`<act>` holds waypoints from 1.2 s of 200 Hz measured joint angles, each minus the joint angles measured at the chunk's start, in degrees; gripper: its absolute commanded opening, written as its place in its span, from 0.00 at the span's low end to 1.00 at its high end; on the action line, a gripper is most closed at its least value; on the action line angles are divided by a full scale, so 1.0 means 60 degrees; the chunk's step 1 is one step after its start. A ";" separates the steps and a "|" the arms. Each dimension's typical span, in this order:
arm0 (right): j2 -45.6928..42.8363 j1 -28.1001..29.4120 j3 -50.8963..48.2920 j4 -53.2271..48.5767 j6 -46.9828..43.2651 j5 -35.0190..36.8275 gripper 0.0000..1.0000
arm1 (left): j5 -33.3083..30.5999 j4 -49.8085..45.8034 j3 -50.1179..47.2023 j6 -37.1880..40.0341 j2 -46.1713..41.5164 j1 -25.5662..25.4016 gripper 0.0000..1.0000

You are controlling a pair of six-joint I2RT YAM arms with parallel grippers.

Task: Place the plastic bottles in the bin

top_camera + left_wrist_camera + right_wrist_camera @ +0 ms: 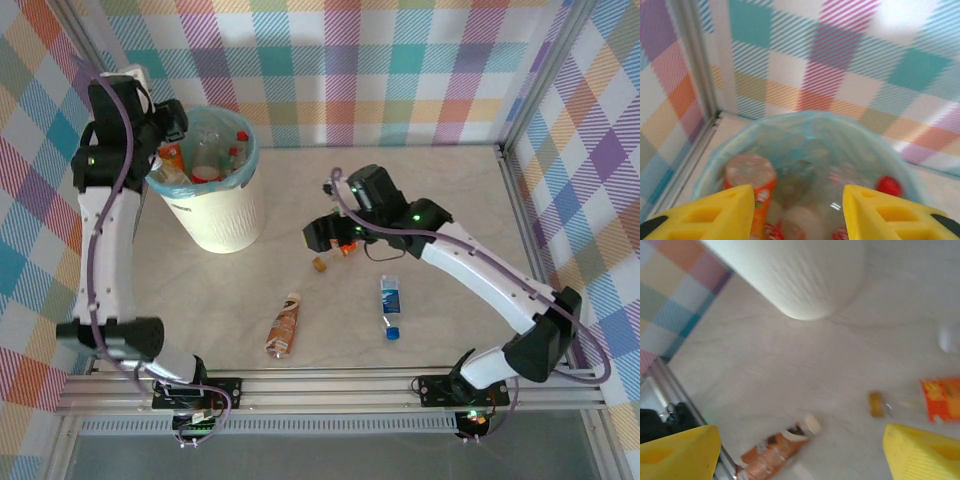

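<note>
robot test cell, plaid walls (pixel 400 60), aluminium frame (pixel 330 385)

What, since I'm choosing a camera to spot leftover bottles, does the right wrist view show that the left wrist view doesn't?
Right wrist: two bottles lying on the table, a brown bottle with a pale cap and a clear bottle with an orange label, plus the white outer wall of the bin.
Left wrist: the bin's inside, with its teal liner, an orange bottle and a red cap among other bottles.
Shared: the bin itself, the plaid wall, and yellow fingers, the left fingers and the right fingers, each pair apart with nothing gripped.
</note>
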 measured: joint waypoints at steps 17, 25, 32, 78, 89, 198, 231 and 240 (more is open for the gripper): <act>-0.0331 -0.0368 -0.0517 -0.0452 0.0215 0.0368 0.88 | -0.0117 0.0244 -0.0809 0.0073 -0.0965 -0.1009 0.51; -0.0426 -0.0481 -0.0721 -0.0612 0.0361 0.0499 0.88 | -0.0200 0.0324 -0.1147 0.0142 -0.1304 -0.1541 0.52; -0.0474 -0.0543 -0.0882 -0.0714 0.0492 0.0594 0.89 | -0.0277 0.0364 -0.1421 0.0189 -0.1530 -0.1996 0.52; -0.0484 -0.0659 -0.1898 -0.0419 0.2208 0.0951 0.89 | -0.1115 0.0550 -0.2998 0.0506 -0.1902 -0.4951 0.58; -0.0350 -0.0659 -0.1963 -0.0273 0.2827 0.1056 0.89 | -0.1213 0.0557 -0.3322 0.0546 -0.1902 -0.5453 0.62; 0.3013 -0.0659 -0.1209 0.1042 0.5829 0.2550 0.92 | -0.1031 0.0827 -0.6011 0.0463 -0.4124 -0.6218 0.83; 0.4036 -0.0663 -0.0601 0.1231 0.6033 0.2667 0.92 | -0.1249 0.0841 -0.6211 0.0474 -0.4637 -0.6218 0.84; 0.4299 -0.0663 -0.0492 0.1249 0.6076 0.2667 0.92 | -0.1297 0.0841 -0.6211 0.0499 -0.4681 -0.6218 0.85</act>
